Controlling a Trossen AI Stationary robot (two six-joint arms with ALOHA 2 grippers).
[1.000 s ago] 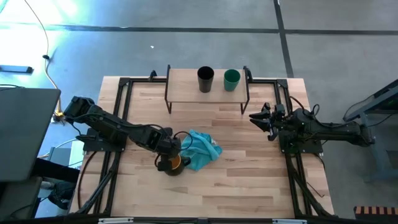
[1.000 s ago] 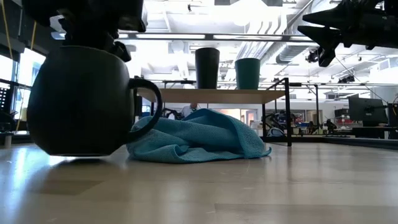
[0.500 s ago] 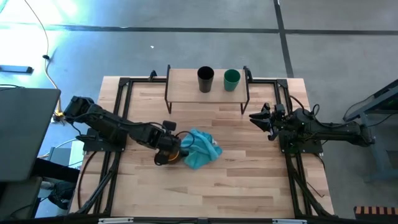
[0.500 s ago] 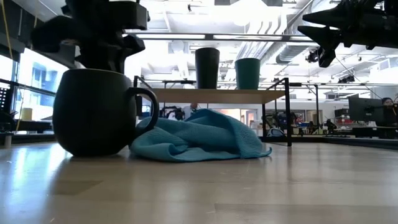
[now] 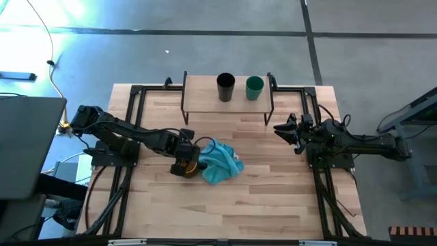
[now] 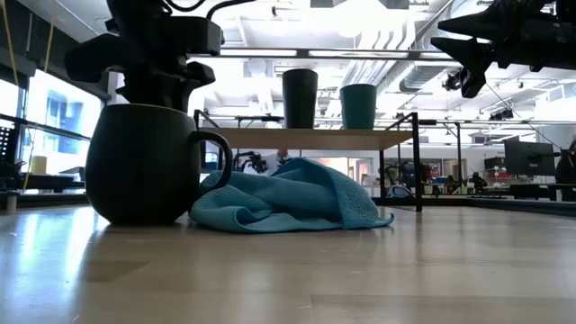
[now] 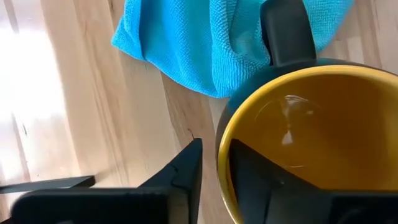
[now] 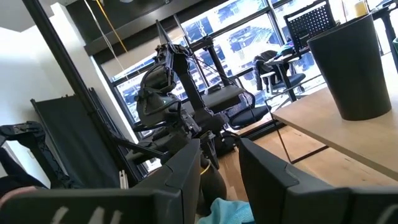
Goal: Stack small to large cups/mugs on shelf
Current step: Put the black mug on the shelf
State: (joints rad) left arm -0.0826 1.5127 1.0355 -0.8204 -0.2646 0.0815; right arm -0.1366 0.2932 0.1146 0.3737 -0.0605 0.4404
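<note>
I see the left hand [image 7: 214, 171] slightly parted astride the mug [image 6: 144, 162] rim on the wooden table [image 5: 273, 198]; right hand [image 5: 281, 129] open, empty; bright windows behind.

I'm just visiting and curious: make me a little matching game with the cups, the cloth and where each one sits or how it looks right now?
Things:
1. green cup
2. black cup
3. dark mug
4. teal cloth

Places:
A. crumpled on the table, beside the mug
B. on the shelf, nearer the right arm
C. on the table, yellow inside
D. on the shelf, left of the green one

Pairs: 1-B, 2-D, 3-C, 4-A
</note>
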